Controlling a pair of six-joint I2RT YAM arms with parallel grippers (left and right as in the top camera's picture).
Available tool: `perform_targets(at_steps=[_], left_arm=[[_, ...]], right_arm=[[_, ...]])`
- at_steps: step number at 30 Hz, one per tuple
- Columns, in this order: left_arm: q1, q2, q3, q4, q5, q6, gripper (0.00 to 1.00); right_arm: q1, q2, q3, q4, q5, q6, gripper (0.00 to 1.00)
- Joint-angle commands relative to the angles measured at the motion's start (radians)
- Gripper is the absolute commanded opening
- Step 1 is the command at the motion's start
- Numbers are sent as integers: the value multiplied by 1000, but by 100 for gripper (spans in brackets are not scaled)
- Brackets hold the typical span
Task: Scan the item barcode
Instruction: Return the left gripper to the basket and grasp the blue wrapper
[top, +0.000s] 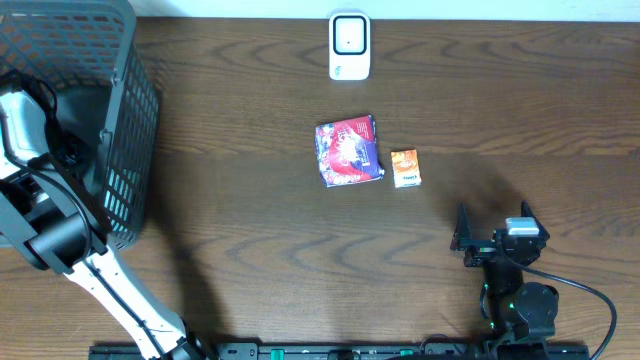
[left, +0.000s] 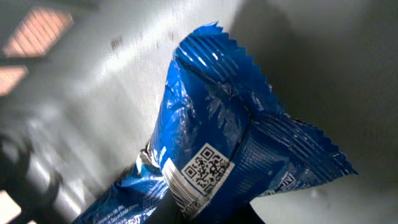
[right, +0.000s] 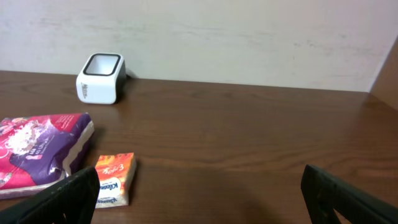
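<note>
Ok, left gripper (left: 208, 216) is clamped shut on the blue packet (left: 217, 124), gripping its low end. Only a dark bit of finger shows at the bottom edge of the left wrist view. The packet sticks up away from the camera, crimped end on top, with a white label and QR code (left: 205, 169) facing the lens. Overhead, the left arm reaches into the grey mesh basket (top: 130, 150) at the left end of the table (top: 250, 230), so the packet is hidden in that view. Right gripper (top: 493, 228) sits low at front right, jaws wide, holding nothing. White scanner (top: 349, 45) stands at the far edge, centre. Purple packet (top: 349, 151) and small orange packet (top: 405, 167) lie just beside each other mid-table, well apart from both grippers.
</note>
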Motion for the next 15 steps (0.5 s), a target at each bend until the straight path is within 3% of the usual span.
perform_targets(at_steps=[1, 7, 15], left_arm=[[4, -14, 47, -47, 123, -5, 7], [3, -219, 69, -45, 275, -5, 7], [-2, -665, 69, 108, 393, -37, 7]], right_arm=[[-4, -6, -2, -4, 2, -8, 99], [-4, -6, -2, -4, 2, -8, 99], [-4, -6, -2, -4, 2, -8, 99]])
